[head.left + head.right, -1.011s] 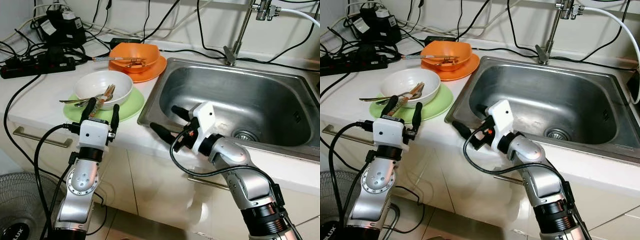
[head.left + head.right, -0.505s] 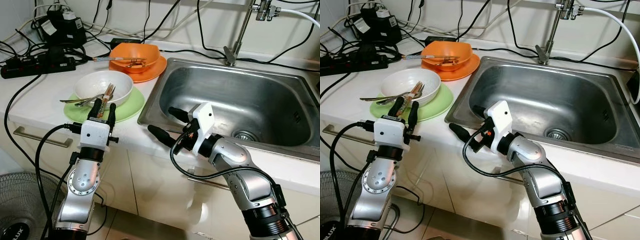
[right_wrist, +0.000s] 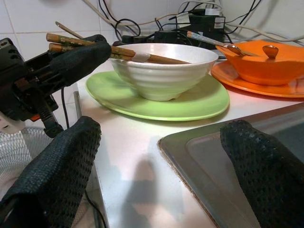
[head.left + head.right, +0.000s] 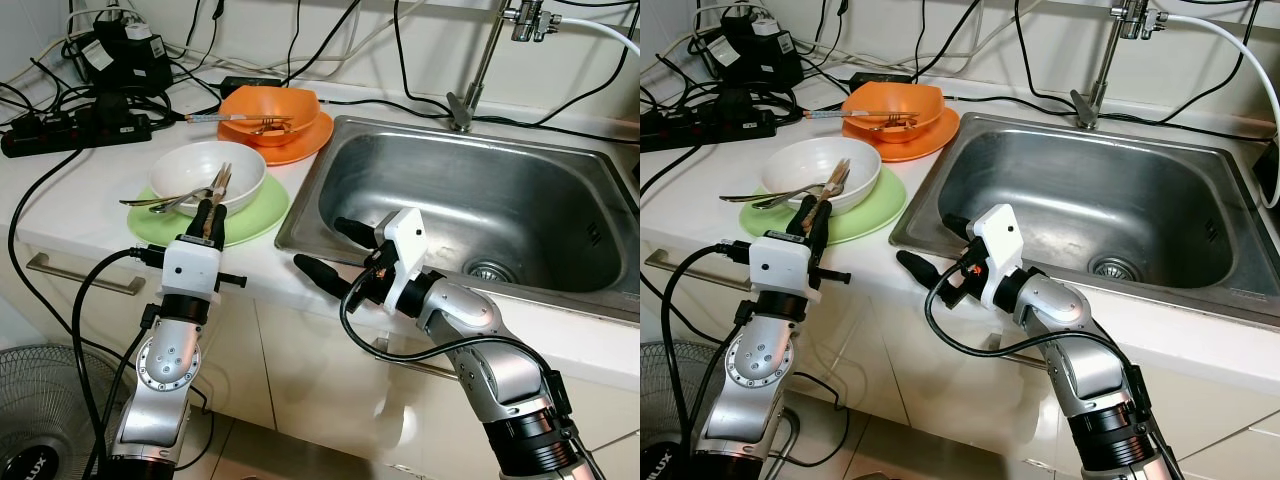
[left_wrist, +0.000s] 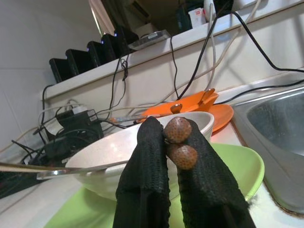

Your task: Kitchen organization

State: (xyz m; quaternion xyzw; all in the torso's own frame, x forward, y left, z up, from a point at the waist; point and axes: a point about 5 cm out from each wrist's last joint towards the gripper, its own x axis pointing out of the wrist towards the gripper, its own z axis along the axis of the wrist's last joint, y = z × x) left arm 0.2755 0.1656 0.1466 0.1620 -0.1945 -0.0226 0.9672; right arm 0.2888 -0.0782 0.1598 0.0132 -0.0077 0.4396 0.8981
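A white bowl (image 4: 200, 160) sits on a green plate (image 4: 256, 216) at the counter's front, holding a pair of wooden chopsticks (image 4: 217, 184) and a metal spoon (image 4: 150, 203). My left gripper (image 4: 211, 214) is at the bowl's near rim, shut on the chopsticks' near ends (image 5: 178, 129). Behind stands an orange bowl (image 4: 268, 104) on an orange plate (image 4: 305, 146) with cutlery in it. My right gripper (image 4: 320, 246) hovers open over the sink's front left corner, holding nothing. The right wrist view looks past its fingers (image 3: 52, 171) at the held chopsticks (image 3: 123, 51).
The steel sink (image 4: 560, 170) lies to the right, with a faucet (image 4: 472, 75) at its back. A power strip (image 4: 70, 130), chargers and many cables crowd the back left of the counter. A floor fan (image 4: 30, 430) stands low at the left.
The left gripper's fingers went from spread at the bowl's rim to shut on the chopsticks. The right gripper drifted slightly left and stayed open.
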